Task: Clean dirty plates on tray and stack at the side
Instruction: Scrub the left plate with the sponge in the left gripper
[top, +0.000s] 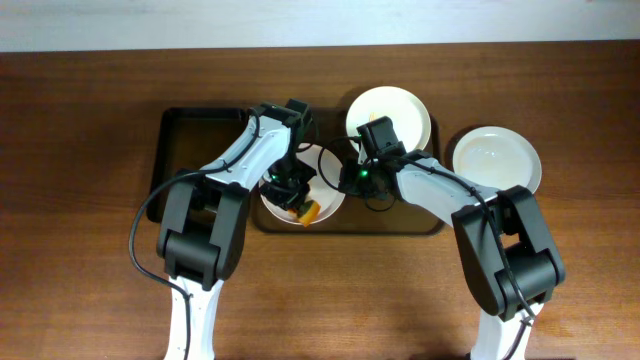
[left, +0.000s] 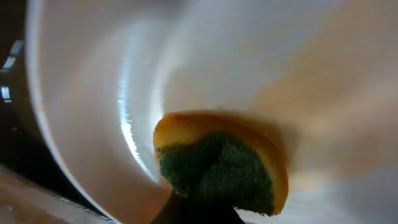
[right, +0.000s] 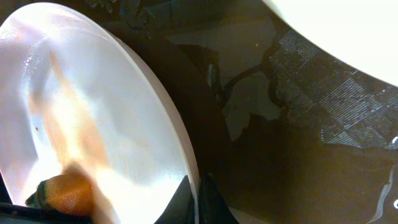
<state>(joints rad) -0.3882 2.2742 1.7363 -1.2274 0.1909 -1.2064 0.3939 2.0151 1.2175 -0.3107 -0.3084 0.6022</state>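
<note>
Sponge (left: 221, 165), orange with a green scouring face, is pinched in the left gripper (left: 196, 214), whose fingers show only as a dark shape under it. The sponge is pressed against the inside of the smeared plate (right: 93, 124).

This plate sits at the middle of the tray (top: 200, 130), toward the tray's near rim. A pale orange-brown smear runs across its white surface. In the right wrist view it seems tipped, its edge lifted off the tray floor.

The right gripper (right: 198, 202) is clamped on that raised edge, one finger on each side of the rim. It comes in from the tray's right half, and the left arm from the tray's left half.

The tray floor beside the smeared plate is wet, with shiny patches.

A second plate (top: 392, 112) lies at the tray's back right corner, reaching over the back rim. From overhead it looks white with a small orange streak.

A third plate (top: 497, 160) rests on the table (top: 80, 150) just right of the tray, clear of it, with no streaks that can be seen.
</note>
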